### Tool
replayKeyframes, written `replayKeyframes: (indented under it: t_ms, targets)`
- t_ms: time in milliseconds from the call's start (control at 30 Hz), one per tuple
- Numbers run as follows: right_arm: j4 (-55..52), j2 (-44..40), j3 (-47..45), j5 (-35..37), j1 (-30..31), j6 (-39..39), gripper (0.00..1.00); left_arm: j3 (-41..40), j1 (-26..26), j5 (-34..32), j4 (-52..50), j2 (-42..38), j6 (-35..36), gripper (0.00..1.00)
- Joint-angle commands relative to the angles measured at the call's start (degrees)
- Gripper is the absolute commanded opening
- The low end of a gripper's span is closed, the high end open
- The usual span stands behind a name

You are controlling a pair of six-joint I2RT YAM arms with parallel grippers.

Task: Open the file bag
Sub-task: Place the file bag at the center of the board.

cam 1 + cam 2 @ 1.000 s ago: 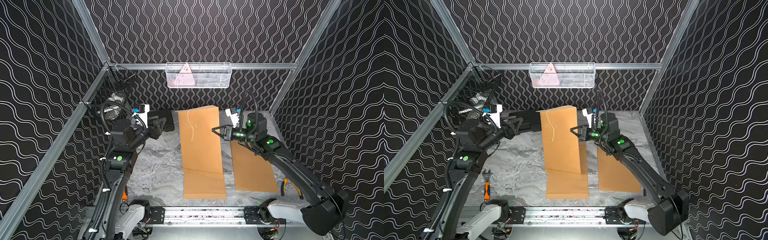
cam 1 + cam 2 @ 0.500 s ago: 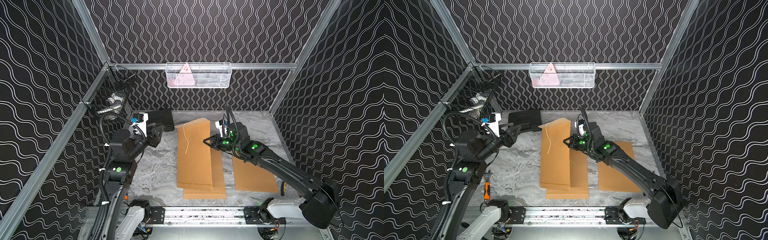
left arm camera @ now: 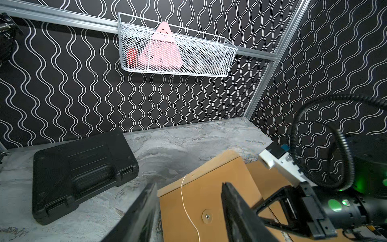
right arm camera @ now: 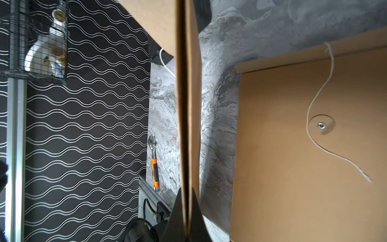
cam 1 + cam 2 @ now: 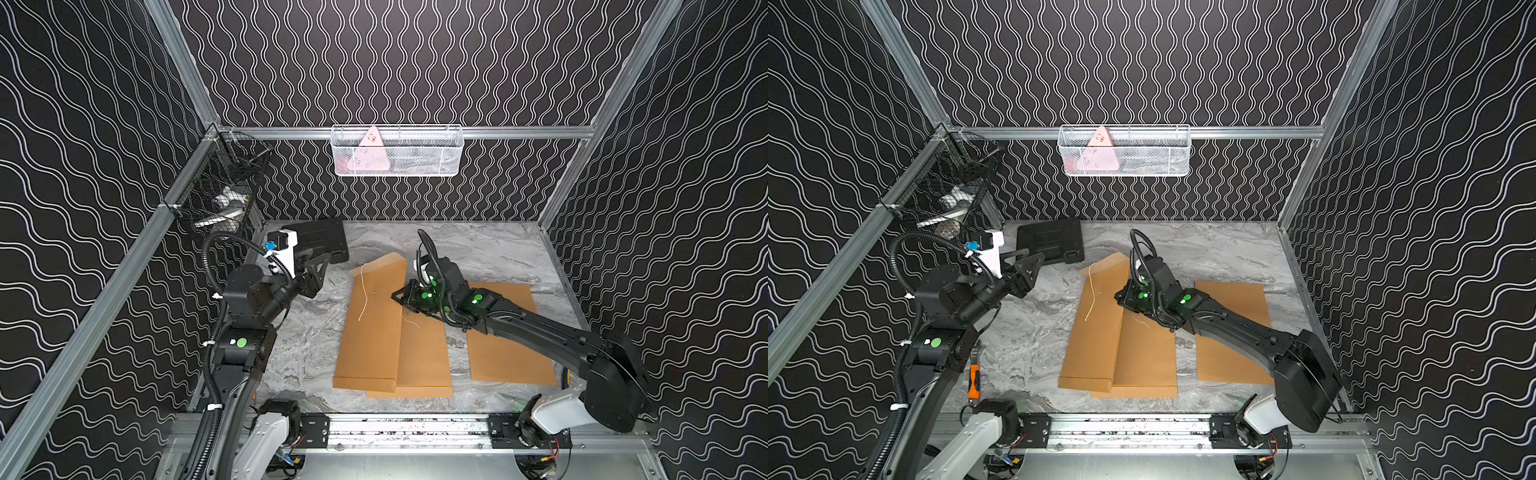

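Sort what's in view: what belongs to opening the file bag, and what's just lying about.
Job: file bag, edge pinched in the shut right gripper; its loose string; left gripper, open, apart from it.

Lying about: second file bag, partly under it; third file bag; black case; wrench; white basket; black wire basket.

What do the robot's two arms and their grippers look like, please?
The left arm and right arm are matte black, with rounded joint housings, round green markers and white base links. A ribbed black cable loops by each wrist, beside a white block with a blue connector. The left gripper and right gripper have black, angular fingers.
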Motion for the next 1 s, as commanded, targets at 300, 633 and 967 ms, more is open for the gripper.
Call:
replayKeyframes:
  t_ms: [300, 633, 967]
  targets:
    - [7.9, 10.5, 2.5, 0.0, 2.4, 3.5, 0.0, -0.6, 0.0, 1.3, 2.0, -0.4, -0.2, 0.54]
    - [12.4, 20.8, 8.0, -4.4, 2.4, 4.5, 0.0, -0.7, 0.1, 2.2, 2.1, -0.3, -0.4, 0.54]
    - [13.9, 28.4, 12.4, -8.6, 2.2, 4.9, 0.0, -0.6, 0.1, 2.3, 1.9, -0.1, -0.2, 0.55]
